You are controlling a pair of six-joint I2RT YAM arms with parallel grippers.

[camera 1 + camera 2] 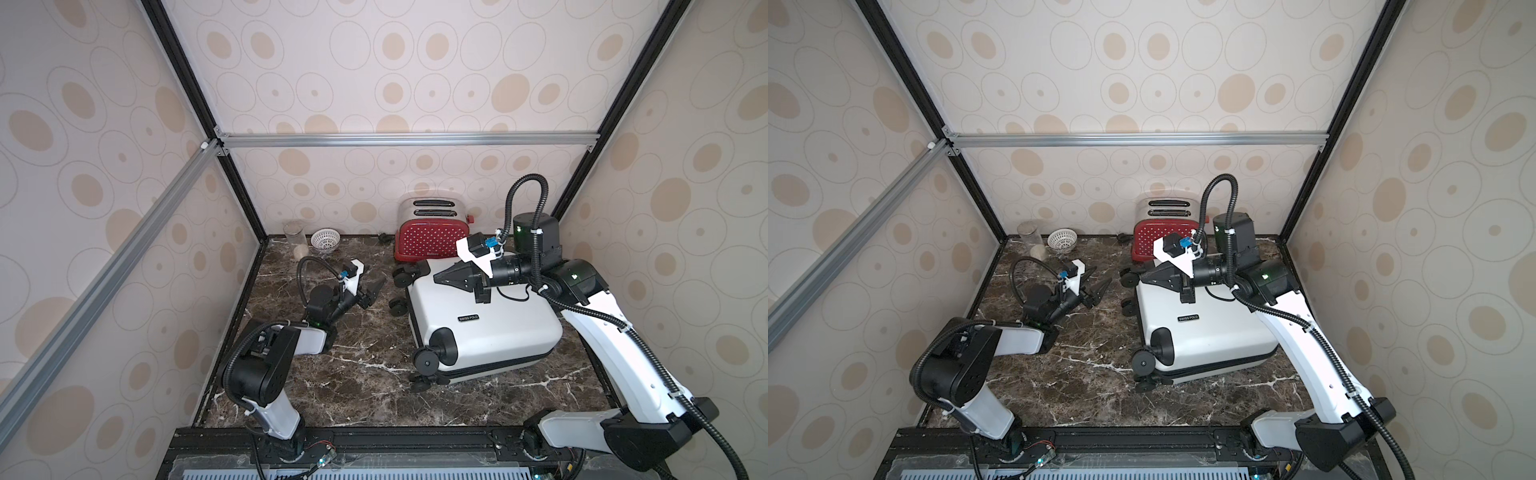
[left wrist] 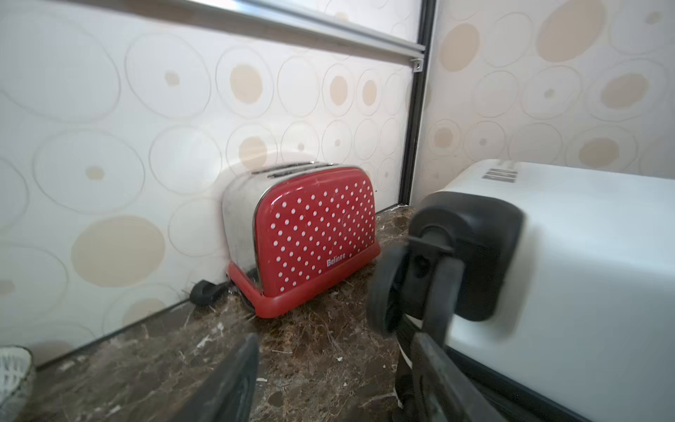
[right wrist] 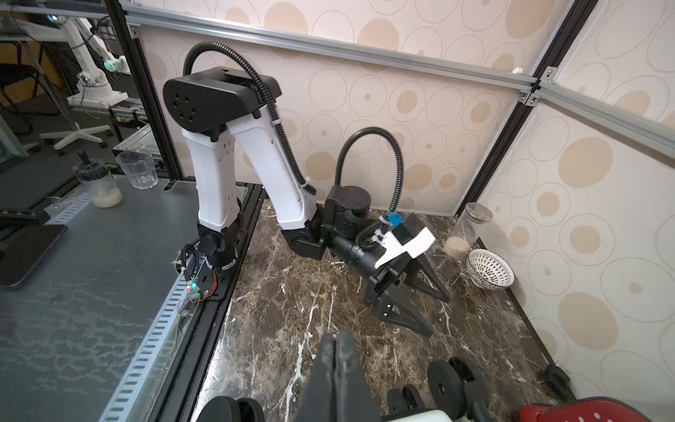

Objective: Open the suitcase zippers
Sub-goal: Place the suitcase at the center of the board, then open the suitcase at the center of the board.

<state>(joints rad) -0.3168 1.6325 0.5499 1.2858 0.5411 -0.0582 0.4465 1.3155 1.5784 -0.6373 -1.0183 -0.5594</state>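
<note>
Here the right arm rises from its base at the near right corner and bends at the elbow low beside that base. Its forearm lies level across the far end of the suitcase, pointing toward the robot's left. The right end effector is fully closed, finger flat against finger in the right wrist view, with nothing gripped between them. Its tip hangs over the case's far left corner, above the wheels there. Whether its underside touches the white shell I cannot tell.

The left arm is folded low, elbow raised near its base. Its wrist is close to the surface and aimed at the wheeled end of the case. The left end effector stands well open, its two fingers spread in a V and empty. In both top views it is near the wheels but apart from them.

The suitcase lies flat on one shell, right of centre on the dark marbled surface, just in front of the red polka-dot toaster, wheels facing the left arm. The zippers show only as a black band along the near edge, where the two shells sit together. The pull tabs cannot be made out, and the band's far side is hidden behind the case and the right arm.

The left wrist view is blurred: a wheel and the white shell fill one side. One finger overlaps the case's lower edge, contact unclear.
</note>
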